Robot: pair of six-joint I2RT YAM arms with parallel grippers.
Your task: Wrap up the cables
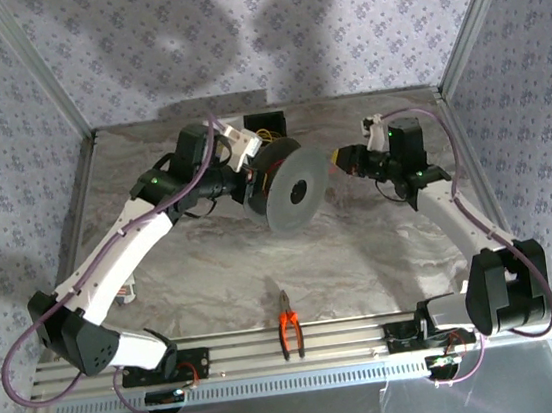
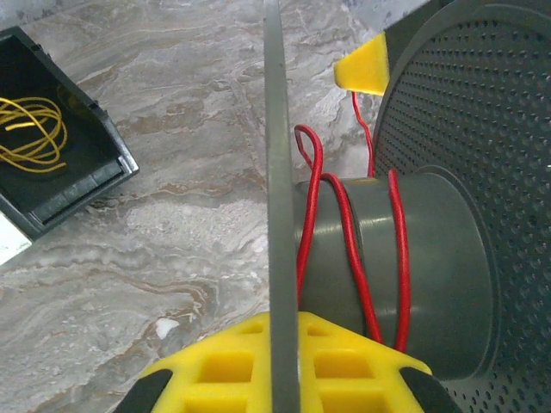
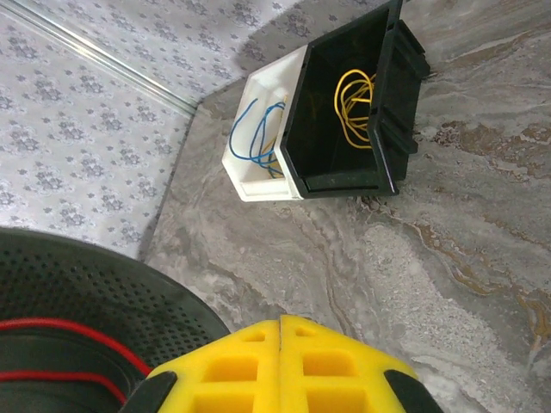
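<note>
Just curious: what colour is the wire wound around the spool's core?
The wire is red, clearest in the left wrist view.

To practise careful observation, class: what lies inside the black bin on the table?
A loose yellow wire coil lies inside the black bin. One wall hides part of its floor, so anything there cannot be seen.

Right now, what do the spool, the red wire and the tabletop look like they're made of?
The spool: probably moulded plastic, matte dark grey, its side dotted with small regular holes or dimples. The red wire: seemingly plastic-sheathed, smooth, slightly glossy. The tabletop: marble-veined grey-brown look, possibly a printed surface; real stone can't be told.
</note>
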